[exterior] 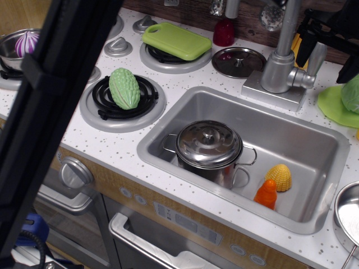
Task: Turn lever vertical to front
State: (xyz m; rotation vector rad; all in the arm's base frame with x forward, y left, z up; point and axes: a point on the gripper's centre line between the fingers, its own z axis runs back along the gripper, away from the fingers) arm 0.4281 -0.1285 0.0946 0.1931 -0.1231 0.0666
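The lever (316, 58) is a short flat silver-grey paddle. It stands upright on a stub at the right side of the faucet's thick body (279, 71), behind the sink (322, 140). My black gripper (327, 60) comes in from the top right and straddles the lever. One finger (303, 46) is just left of the paddle and the other finger (351, 66) is well to its right. The jaws stand apart and I see no contact with the lever. The gripper's upper part is cut off by the frame's top edge.
The tall spout pipe (289, 22) rises left of the lever. A lidded steel pot (209, 147), a yellow corn (279, 176) and an orange bottle (266, 194) lie in the sink. A green plate (335, 106) lies right of the faucet. A black strut (53, 112) blocks the left.
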